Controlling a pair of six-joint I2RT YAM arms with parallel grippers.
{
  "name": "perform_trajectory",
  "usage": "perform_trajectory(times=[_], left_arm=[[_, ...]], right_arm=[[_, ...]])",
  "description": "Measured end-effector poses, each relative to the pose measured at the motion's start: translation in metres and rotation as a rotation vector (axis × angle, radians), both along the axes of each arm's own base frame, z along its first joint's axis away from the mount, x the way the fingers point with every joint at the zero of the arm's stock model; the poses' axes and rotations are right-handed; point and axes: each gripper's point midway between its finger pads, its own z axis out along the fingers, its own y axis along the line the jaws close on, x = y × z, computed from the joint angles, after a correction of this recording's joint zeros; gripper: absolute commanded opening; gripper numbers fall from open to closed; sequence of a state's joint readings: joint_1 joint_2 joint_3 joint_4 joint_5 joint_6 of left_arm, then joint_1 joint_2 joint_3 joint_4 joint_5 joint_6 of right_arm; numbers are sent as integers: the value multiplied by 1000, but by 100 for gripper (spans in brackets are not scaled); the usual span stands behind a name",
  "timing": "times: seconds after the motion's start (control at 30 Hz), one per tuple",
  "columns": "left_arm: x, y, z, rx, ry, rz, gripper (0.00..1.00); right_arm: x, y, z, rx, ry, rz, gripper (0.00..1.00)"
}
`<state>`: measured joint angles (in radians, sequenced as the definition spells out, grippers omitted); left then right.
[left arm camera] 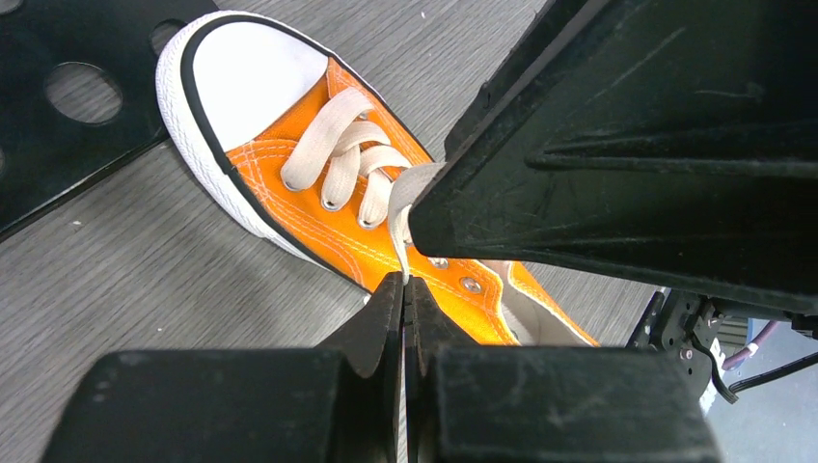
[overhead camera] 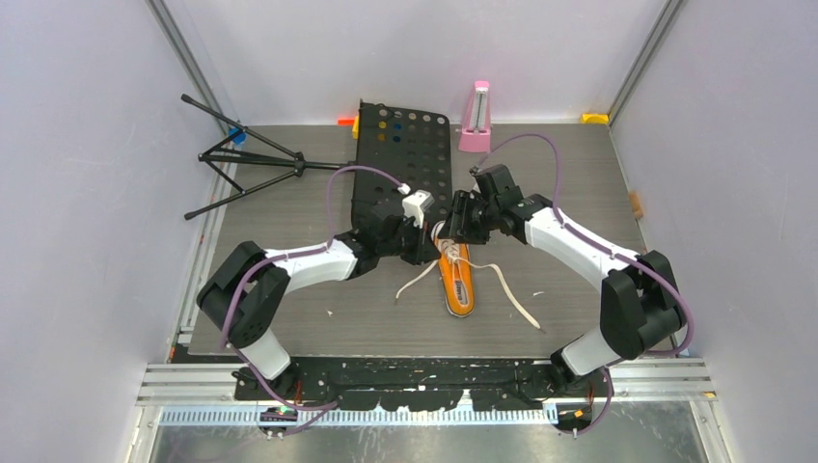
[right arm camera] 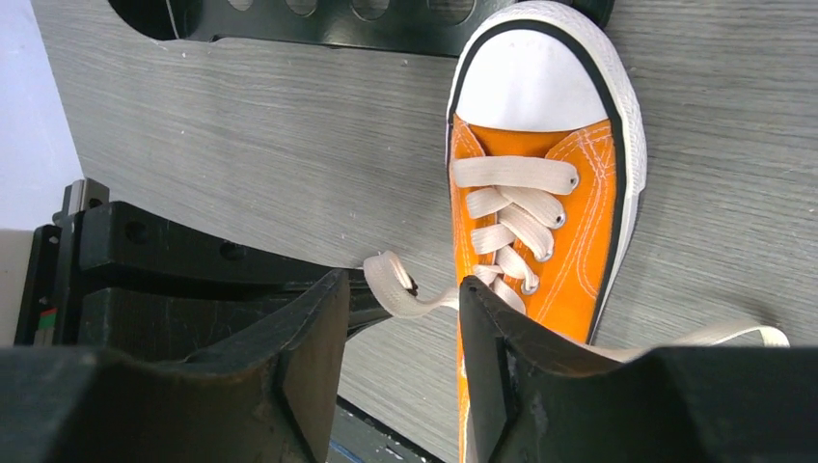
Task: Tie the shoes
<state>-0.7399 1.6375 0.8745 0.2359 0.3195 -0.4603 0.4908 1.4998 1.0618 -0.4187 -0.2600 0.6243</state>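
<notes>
1. The orange canvas sneaker [overhead camera: 457, 286] stands on its sole in the middle of the grey tabletop [overhead camera: 318, 313], between the two arms. Its white toe cap [right arm camera: 536, 82] points to the top of the frame, close to the edge of a black perforated plate [overhead camera: 405, 154].
2. The left pincer [left arm camera: 402, 289] is pressed together on one white lace [left arm camera: 396, 231], just beside the upper eyelets. The lace curves from the shoe into the jaws.
3. The right pincer [right arm camera: 403, 282] stands moderately wide and holds nothing. A bend of lace [right arm camera: 386, 282] sits just in front of its gap.
4. In the top view one loose lace end [overhead camera: 417, 282] lies on the tabletop at the lower left of the shoe, and the other lace end [overhead camera: 516, 301] at the lower right.
5. The shoe looks small and light, so I judge it will slide or tip if a lace is pulled hard sideways. The rubber sole gives only a little grip.
6. The laces are flat, soft and limp. A loop will probably not keep its shape alone, and the lace may slip from a weak pinch. The best hold seems to be on the flat of the lace near the last eyelets, not on the canvas.
7. No box, tray or other container shows. The only hollow is the mouth of the shoe, and only a little of its pale lining is visible.
</notes>
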Motion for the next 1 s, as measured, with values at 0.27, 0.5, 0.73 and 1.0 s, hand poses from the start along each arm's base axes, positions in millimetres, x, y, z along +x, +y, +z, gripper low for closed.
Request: perform_trajectory(times=[0.27, 0.5, 0.73, 1.0], left_arm=[[1, -4, -5, 6, 9, -17, 0], [2, -4, -5, 11, -6, -26, 47], [3, -4, -6, 28, -32, -33, 66], [13, -16, 12, 4, -72, -37, 44]], right_arm=[[3, 1, -8, -12, 20, -7, 10], [3, 0, -8, -14, 18, -8, 2], [3, 1, -8, -13, 17, -7, 1], [3, 1, -8, -9, 19, -4, 1]])
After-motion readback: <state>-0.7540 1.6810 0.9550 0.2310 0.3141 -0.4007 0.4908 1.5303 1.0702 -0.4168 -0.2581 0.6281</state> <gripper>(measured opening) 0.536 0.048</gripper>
